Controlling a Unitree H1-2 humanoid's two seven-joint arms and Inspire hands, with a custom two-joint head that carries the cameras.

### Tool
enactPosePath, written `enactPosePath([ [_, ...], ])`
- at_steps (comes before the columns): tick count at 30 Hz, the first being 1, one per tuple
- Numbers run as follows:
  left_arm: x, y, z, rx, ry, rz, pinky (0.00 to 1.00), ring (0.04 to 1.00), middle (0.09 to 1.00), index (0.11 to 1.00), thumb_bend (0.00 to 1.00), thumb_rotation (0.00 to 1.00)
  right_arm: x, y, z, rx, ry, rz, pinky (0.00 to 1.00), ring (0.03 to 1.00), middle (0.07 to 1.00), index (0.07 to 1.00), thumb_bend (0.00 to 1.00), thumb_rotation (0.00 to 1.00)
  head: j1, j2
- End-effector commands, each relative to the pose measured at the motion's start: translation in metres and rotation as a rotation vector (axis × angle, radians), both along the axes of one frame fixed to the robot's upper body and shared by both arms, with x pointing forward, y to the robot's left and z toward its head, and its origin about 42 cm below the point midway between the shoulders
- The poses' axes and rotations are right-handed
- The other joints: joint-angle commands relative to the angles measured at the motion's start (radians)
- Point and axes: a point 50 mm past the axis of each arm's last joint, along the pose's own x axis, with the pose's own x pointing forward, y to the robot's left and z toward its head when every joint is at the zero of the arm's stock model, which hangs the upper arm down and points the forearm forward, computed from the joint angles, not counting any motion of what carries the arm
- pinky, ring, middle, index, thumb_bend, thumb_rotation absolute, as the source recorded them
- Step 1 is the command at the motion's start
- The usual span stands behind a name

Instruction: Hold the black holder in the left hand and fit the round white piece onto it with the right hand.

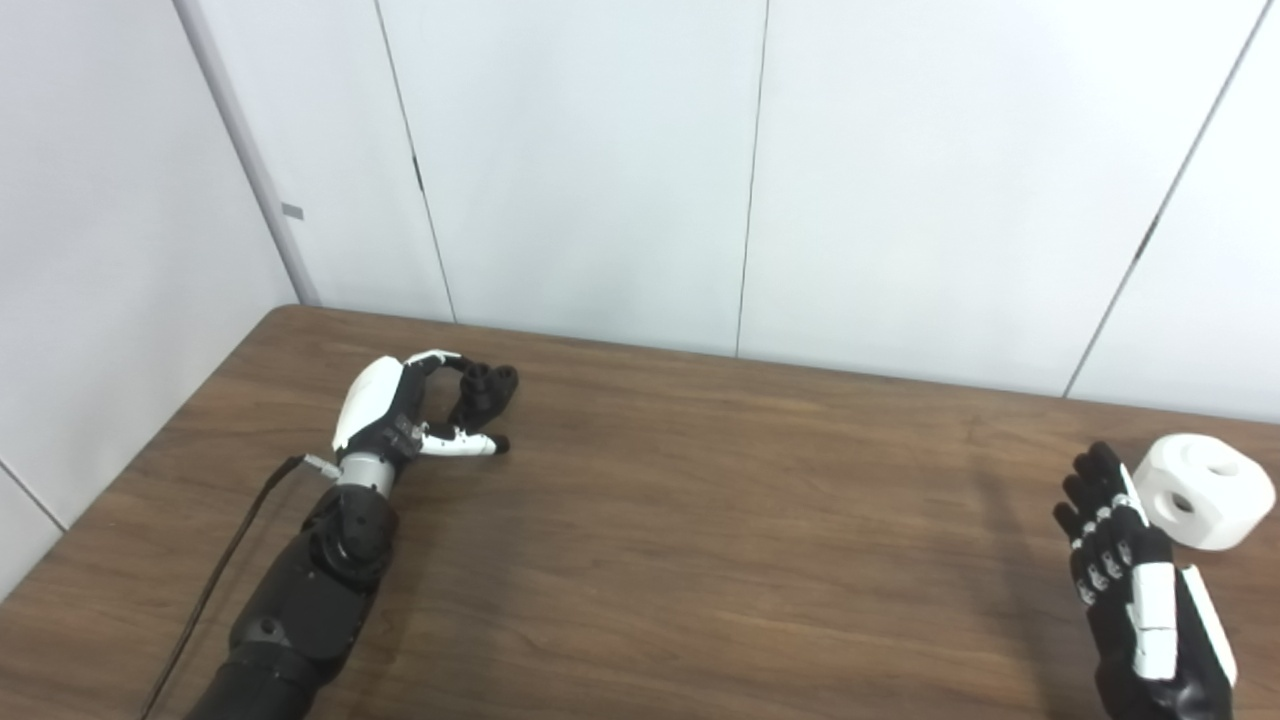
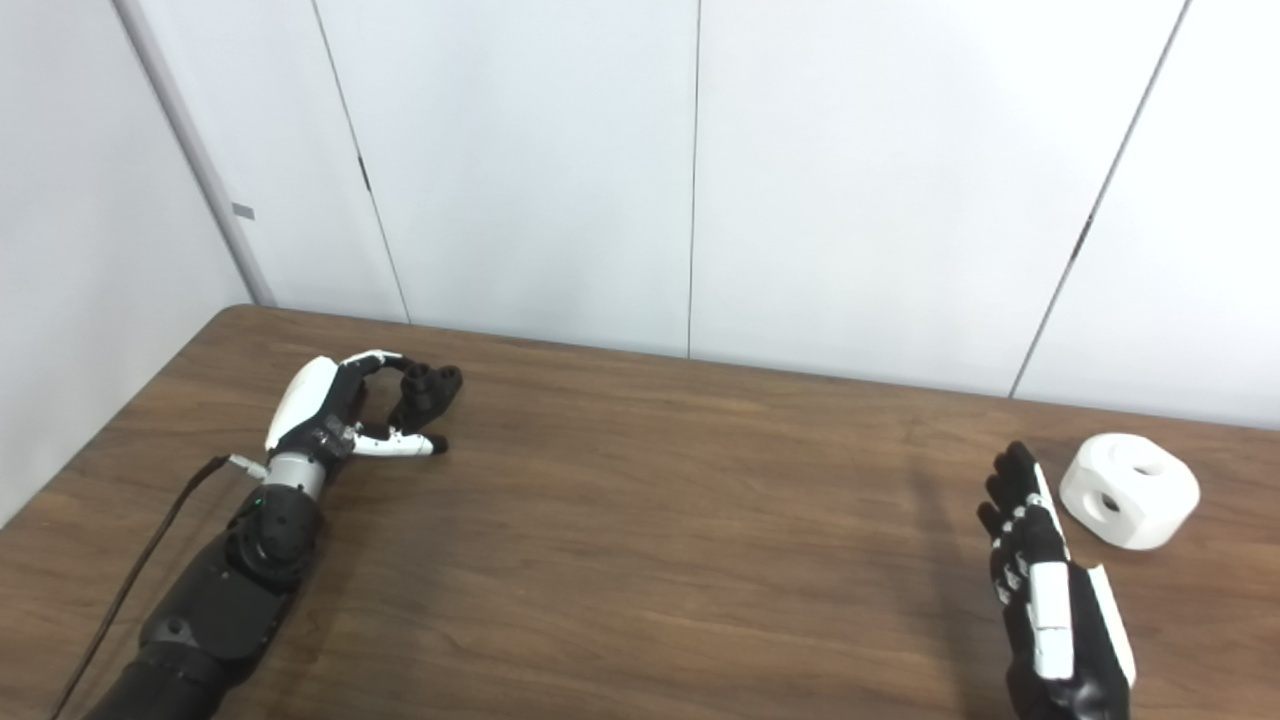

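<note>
The round white piece lies on the table at the far right; it is a chunky puck with holes in its top and side. My right hand stands just left of it, open, fingers straight and pointing away from me, holding nothing. At the far left my left hand rests on the table with its fingers arched over a dark knobby shape, the black holder. The thumb lies stretched out below it. The black fingertips and the holder blend together, so I cannot tell whether the hand grips it.
The brown wooden table meets white wall panels along its far edge. A thin black cable runs along my left forearm toward the table's front left edge.
</note>
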Motion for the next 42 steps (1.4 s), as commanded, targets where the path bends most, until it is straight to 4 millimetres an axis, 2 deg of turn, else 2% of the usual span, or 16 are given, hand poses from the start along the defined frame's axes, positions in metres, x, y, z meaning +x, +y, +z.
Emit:
enactPosePath([
  [1,0.01,0.0,0.018,0.019,-0.059,-0.016,0.84,0.876,0.854,0.708,0.95,0.11,0.002,-0.001,0.019,0.016,-0.098,0.004,1.0,1.0,1.0,1.0,0.59,0.98,0.001,0.0],
  [10,0.011,-0.001,0.02,0.046,-0.09,0.0,0.83,0.861,0.824,0.694,0.95,0.13,0.0,-0.008,0.027,0.02,-0.096,0.004,1.0,1.0,1.0,1.0,0.63,0.97,0.037,0.006],
  [16,0.008,0.006,0.02,0.047,-0.089,0.006,0.86,0.869,0.824,0.699,0.95,0.12,-0.001,-0.005,0.033,0.021,-0.1,0.007,1.0,1.0,1.0,1.0,0.63,0.98,0.023,0.008],
  [25,0.001,0.019,0.023,0.062,-0.078,0.015,0.83,0.86,0.827,0.698,0.97,0.13,0.002,-0.001,0.034,0.014,-0.109,0.007,1.0,1.0,1.0,1.0,0.64,0.97,0.012,0.011],
  [42,-0.004,0.035,0.025,0.137,-0.04,0.011,0.88,0.871,0.831,0.697,0.98,0.13,0.001,0.009,0.035,0.037,-0.116,0.023,1.0,1.0,1.0,1.0,0.65,0.95,-0.005,0.02],
])
